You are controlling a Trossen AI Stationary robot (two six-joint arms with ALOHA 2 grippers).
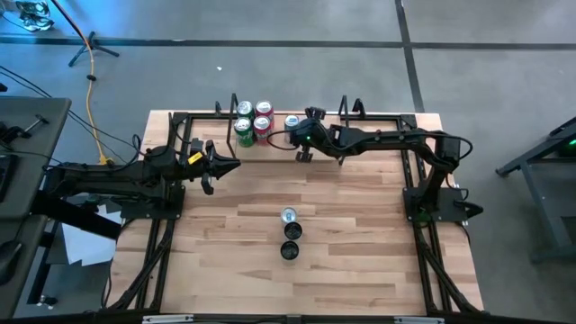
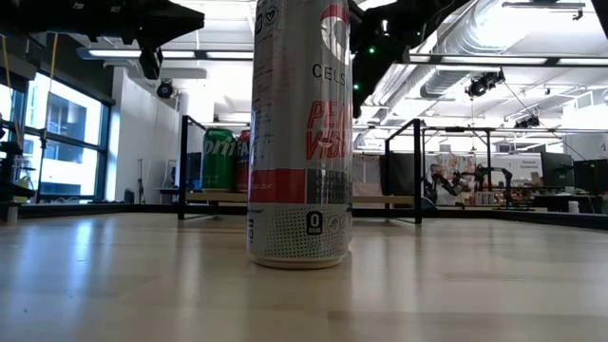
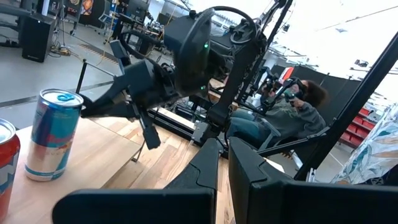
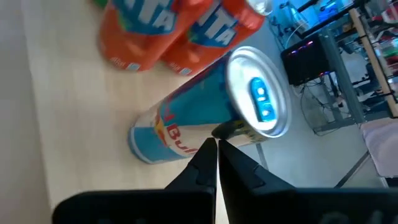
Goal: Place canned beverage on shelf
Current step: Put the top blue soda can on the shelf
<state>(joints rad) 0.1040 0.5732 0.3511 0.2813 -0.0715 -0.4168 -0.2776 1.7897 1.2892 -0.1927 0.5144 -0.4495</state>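
The shelf (image 1: 225, 126) stands at the table's far edge, with several green and red cans (image 1: 253, 122) upright at its left part. To their right a blue-and-silver can (image 1: 292, 121) stands upright on the board (image 4: 62, 124). My right gripper (image 4: 216, 143) is shut and slants down from the right. Its tips are at this can's (image 3: 53, 134) upper side. My left gripper (image 1: 232, 165) is shut and level, waiting left of centre and touching nothing. My right gripper's shut fingertips (image 4: 211, 144) stand right at the blue can's side just under its top rim (image 4: 233, 127), slanting down from the table's right. I cannot tell whether they touch it. The can stands upright on the shelf board.
One more can stands at the table's middle; this can, a tall silver one (image 2: 299, 133), fills the low view. Black wire uprights (image 2: 418, 171) close the shelf's ends. A seated person (image 3: 292, 109) shows beyond the table.
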